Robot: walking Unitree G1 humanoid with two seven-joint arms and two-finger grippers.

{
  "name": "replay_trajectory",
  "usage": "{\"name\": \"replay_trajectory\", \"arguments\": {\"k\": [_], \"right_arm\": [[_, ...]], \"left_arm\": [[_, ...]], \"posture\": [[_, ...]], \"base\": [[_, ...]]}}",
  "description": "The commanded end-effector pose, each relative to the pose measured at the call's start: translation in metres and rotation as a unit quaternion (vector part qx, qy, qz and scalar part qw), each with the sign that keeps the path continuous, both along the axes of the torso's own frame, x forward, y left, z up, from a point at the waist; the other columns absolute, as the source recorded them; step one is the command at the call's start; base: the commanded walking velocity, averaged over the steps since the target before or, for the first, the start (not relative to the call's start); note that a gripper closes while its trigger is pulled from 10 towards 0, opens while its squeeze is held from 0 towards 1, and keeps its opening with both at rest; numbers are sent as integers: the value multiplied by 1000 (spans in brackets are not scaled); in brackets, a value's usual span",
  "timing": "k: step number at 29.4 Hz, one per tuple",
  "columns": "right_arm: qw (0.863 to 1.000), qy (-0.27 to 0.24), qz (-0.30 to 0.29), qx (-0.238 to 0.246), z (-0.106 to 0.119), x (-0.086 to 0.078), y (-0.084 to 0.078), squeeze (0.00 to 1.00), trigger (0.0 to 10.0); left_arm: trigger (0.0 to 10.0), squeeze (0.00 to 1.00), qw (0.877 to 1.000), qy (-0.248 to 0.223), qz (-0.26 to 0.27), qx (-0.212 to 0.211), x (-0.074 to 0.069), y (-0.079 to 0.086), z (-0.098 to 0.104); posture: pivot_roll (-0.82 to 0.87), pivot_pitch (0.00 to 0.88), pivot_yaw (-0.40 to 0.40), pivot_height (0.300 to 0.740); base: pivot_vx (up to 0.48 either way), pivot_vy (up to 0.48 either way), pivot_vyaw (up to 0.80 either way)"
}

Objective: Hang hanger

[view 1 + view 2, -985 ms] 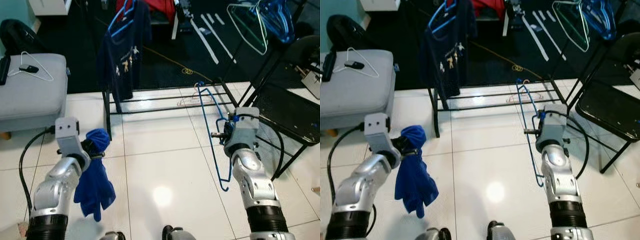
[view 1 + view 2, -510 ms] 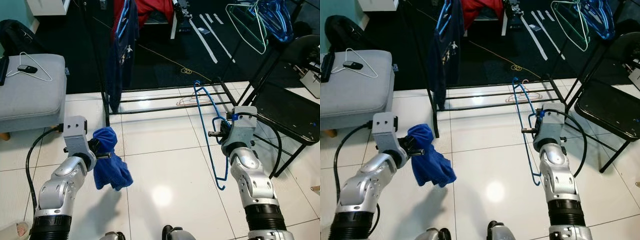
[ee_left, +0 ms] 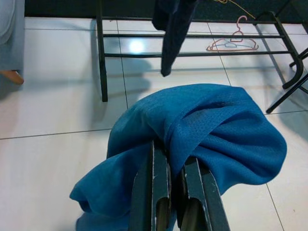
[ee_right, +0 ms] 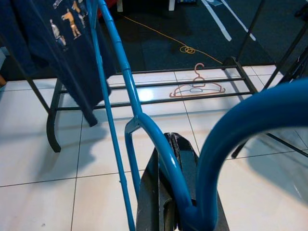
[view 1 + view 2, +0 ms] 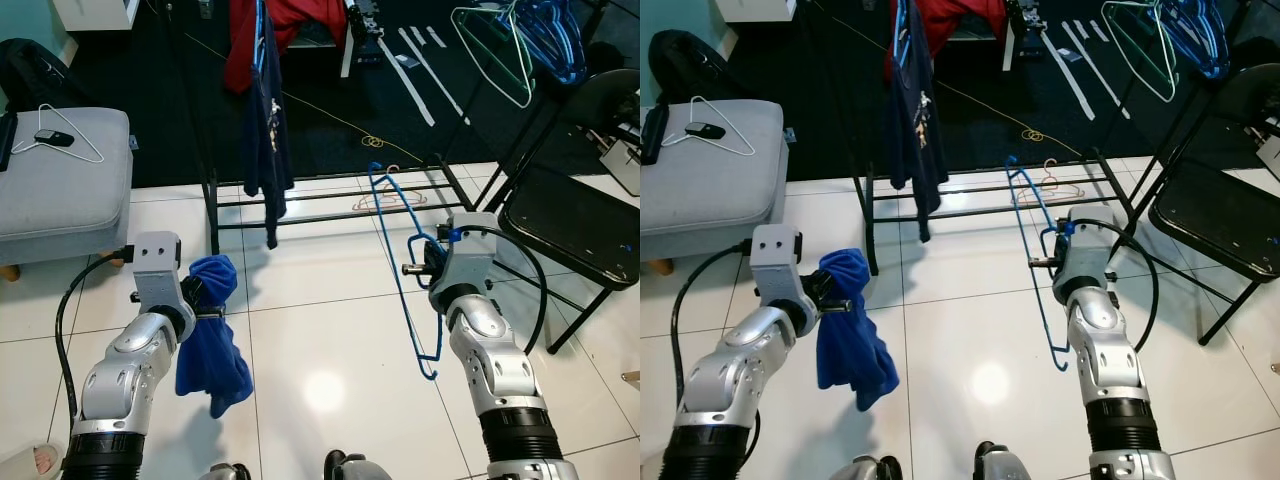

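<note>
The black clothes rack [image 5: 330, 205] stands ahead on white floor tiles [image 5: 320, 330], dark carpet [image 5: 330, 90] behind, with a navy shirt [image 5: 268, 110] hanging from it. The right tool [image 5: 418, 268] is clamped on the blue hanger [image 5: 400, 250], carried upright short of the rack; next, I judge, comes raising its hook to the rail. The left tool [image 5: 205, 305] pinches a blue cloth [image 5: 212, 345].

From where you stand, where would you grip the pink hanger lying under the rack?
Probably the pink hanger by its hook end, from above: it lies flat on the tile under the rack's lower bars, with the hook pointing toward the dark carpet, clear of the bars.
</note>
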State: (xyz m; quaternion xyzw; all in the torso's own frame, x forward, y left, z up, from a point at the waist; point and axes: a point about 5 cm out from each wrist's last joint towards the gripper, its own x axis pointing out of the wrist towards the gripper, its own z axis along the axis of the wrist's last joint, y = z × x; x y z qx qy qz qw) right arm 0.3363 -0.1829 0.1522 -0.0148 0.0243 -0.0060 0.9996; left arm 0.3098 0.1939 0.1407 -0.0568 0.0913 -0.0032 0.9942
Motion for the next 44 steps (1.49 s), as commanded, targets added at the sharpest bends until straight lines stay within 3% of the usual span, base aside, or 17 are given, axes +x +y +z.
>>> {"name": "replay_trajectory", "arguments": {"k": [1, 20, 44], "right_arm": [[1000, 19, 1, 2, -8, -3, 0, 0, 10000], [999, 29, 15, 6, -13, -5, 5, 0, 10000], [999, 47, 8, 20, -19, -9, -1, 0, 10000]], "left_arm": [[10000, 0, 1000, -6, -4, 7, -3, -1, 1], [10000, 0, 1000, -8, -13, 18, -3, -3, 0], [10000, 0, 999, -16, -37, 26, -4, -9, 0]], "posture": [[-64, 231, -53, 740], [-66, 234, -53, 740], [-67, 203, -48, 740]], "base": [[0, 0, 0], [0, 0, 0], [0, 0, 0]]}}
